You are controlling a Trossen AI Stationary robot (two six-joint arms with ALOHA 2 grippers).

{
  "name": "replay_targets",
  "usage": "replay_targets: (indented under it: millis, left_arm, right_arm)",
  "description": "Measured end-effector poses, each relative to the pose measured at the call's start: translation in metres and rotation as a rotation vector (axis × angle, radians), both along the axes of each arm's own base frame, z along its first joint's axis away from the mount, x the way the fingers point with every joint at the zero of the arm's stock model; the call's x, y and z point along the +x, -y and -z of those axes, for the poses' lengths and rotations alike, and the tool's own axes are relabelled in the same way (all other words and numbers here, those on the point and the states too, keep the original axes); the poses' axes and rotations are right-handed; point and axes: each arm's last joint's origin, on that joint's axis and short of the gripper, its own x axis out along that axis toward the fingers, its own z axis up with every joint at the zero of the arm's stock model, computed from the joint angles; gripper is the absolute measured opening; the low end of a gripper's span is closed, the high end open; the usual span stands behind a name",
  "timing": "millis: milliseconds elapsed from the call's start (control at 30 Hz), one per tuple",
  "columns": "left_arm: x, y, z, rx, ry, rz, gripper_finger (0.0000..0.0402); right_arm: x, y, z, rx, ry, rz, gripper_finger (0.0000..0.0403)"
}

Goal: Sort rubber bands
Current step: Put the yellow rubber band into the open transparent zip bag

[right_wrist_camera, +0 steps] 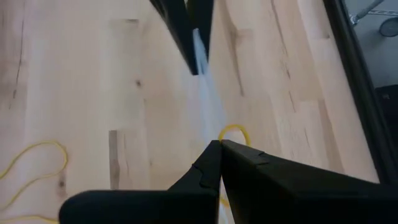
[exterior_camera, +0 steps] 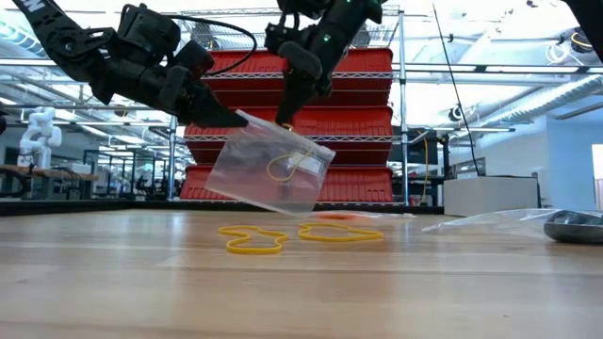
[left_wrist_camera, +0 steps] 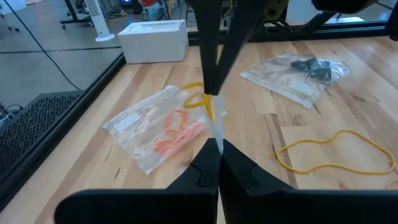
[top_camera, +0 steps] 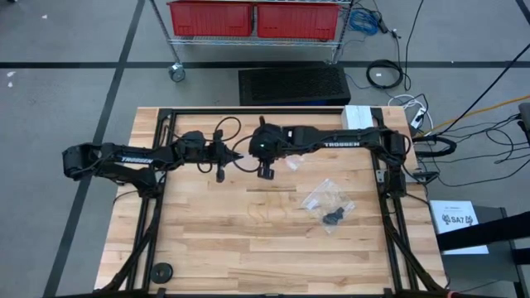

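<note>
A clear plastic bag [exterior_camera: 268, 165] hangs in the air between both grippers, with one yellow rubber band [exterior_camera: 283, 168] inside it. My left gripper [exterior_camera: 231, 115] is shut at the bag's upper left corner. My right gripper [exterior_camera: 285, 118] is shut on a yellow band at the top edge a little to the right. Two yellow bands [exterior_camera: 254, 243] [exterior_camera: 339, 233] lie flat on the table below. A second bag with orange bands [left_wrist_camera: 177, 130] lies flat under the grippers. A third bag with black bands [top_camera: 331, 213] lies toward the table's right. My left gripper pinches the held bag's upper corner [left_wrist_camera: 217, 134] between its two fingers, coming level from the table's left. The bag is lifted clear and hangs tilted below the fingers. My right gripper pinches a yellow band at the bag's top edge [right_wrist_camera: 210, 121] between its two fingers, slanting down from above. The bag's film runs edge-on from its fingers to the left gripper's fingers [right_wrist_camera: 189, 37]; the bag hangs clear of the table.
A white box [top_camera: 358, 117] sits at the table's far right corner, and a black round object [top_camera: 162, 271] near the near left corner. Black frame rails [top_camera: 157, 207] run along the left and right sides. Bare wood lies toward the near edge.
</note>
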Motion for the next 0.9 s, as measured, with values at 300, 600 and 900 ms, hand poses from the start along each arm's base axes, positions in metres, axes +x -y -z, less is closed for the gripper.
replay_targets:
  millis: [300, 600, 900]
  left_arm:
    - [0.000, 0.000, 0.000, 0.000, 0.001, 0.000, 0.0002]
    - [0.000, 0.000, -0.001, 0.004, 0.012, -0.001, 0.0002]
    - [0.000, -0.001, -0.002, 0.000, 0.021, -0.043, 0.0002]
  right_arm:
    - [0.005, 0.000, 0.010, 0.021, -0.012, -0.015, 0.0000]
    - [0.013, 0.002, 0.028, 0.070, -0.029, 0.047, 0.0004]
    - [0.016, -0.004, 0.025, 0.076, 0.016, 0.045, 0.0090]
